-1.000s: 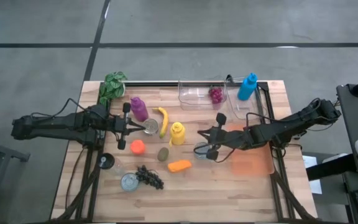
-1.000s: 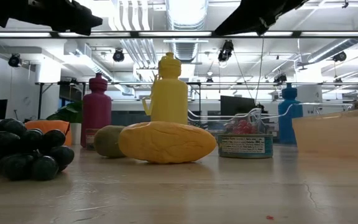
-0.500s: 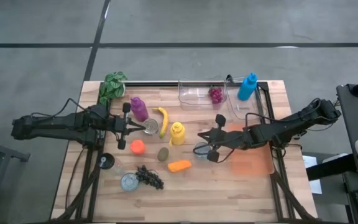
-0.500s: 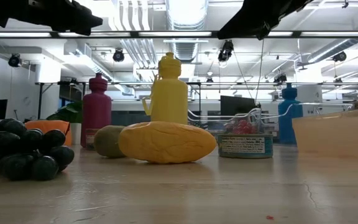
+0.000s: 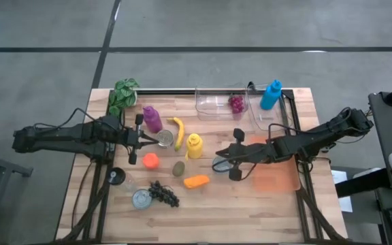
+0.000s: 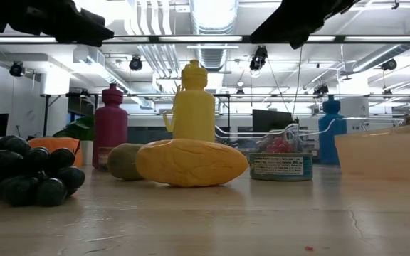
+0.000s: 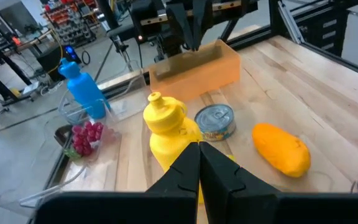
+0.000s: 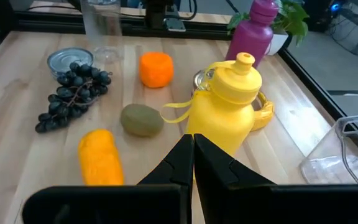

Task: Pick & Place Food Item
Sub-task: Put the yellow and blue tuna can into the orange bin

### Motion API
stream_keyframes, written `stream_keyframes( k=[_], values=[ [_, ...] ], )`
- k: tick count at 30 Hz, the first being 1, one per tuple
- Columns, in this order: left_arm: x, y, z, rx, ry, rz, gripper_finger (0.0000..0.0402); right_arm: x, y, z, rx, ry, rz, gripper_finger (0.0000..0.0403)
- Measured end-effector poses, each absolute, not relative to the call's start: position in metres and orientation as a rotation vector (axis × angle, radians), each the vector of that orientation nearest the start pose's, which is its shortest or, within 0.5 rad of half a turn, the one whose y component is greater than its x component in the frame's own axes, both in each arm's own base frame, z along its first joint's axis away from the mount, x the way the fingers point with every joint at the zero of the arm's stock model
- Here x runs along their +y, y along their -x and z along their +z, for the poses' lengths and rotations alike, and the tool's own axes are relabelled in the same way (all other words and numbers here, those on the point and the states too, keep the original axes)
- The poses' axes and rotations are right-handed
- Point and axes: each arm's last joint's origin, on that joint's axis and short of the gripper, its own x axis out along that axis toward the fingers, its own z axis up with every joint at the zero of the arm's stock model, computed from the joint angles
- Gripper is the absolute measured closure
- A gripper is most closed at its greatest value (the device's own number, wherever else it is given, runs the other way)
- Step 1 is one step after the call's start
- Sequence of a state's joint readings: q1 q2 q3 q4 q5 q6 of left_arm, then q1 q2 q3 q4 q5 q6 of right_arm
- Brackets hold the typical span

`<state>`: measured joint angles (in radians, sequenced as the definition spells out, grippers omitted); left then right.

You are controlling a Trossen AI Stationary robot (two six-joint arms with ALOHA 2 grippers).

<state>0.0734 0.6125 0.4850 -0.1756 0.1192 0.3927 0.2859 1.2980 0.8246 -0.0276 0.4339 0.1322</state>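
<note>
Several food items lie loose on the wooden table (image 5: pixel 203 211): a banana (image 5: pixel 177 133), an orange (image 5: pixel 150 160), a kiwi (image 5: pixel 179 168), an oblong orange fruit (image 5: pixel 196 181) and dark grapes (image 5: pixel 163 194). Red grapes (image 5: pixel 237 103) sit in a clear tub at the far edge. My left gripper (image 5: pixel 156 140) hovers shut above the table left of the banana, its fingers (image 7: pixel 197 155) empty. My right gripper (image 5: pixel 218 158) hovers shut right of the yellow bottle (image 5: pixel 194 145), its tip (image 8: pixel 189 142) aimed at the bottle (image 8: pixel 229 99) and the kiwi (image 8: pixel 140 119). Neither touches anything.
An orange bin (image 5: pixel 274 173) stands under my right arm. A purple bottle (image 5: pixel 152 119), blue bottle (image 5: pixel 271 95), plant (image 5: pixel 123 95), clear glass (image 5: pixel 118 177) and three tins (image 5: pixel 165 139) (image 5: pixel 141 199) (image 5: pixel 220 164) crowd the table. Bare wood lies along the near edge.
My right gripper has turned a little at the wrist, its tip swinging slightly toward the table's near edge, and it stays shut. Nothing on the table has moved.
</note>
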Motion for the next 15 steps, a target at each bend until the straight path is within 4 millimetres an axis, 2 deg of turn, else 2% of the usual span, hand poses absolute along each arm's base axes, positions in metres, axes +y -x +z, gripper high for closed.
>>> stream_keyframes(
  k=[15],
  values=[
    [0.0073,-0.1462,0.2537,0.301,-0.359,-0.107,0.0391,0.0663,-0.2689,0.2544,0.456,0.031,-0.18,0.0394]
  ],
)
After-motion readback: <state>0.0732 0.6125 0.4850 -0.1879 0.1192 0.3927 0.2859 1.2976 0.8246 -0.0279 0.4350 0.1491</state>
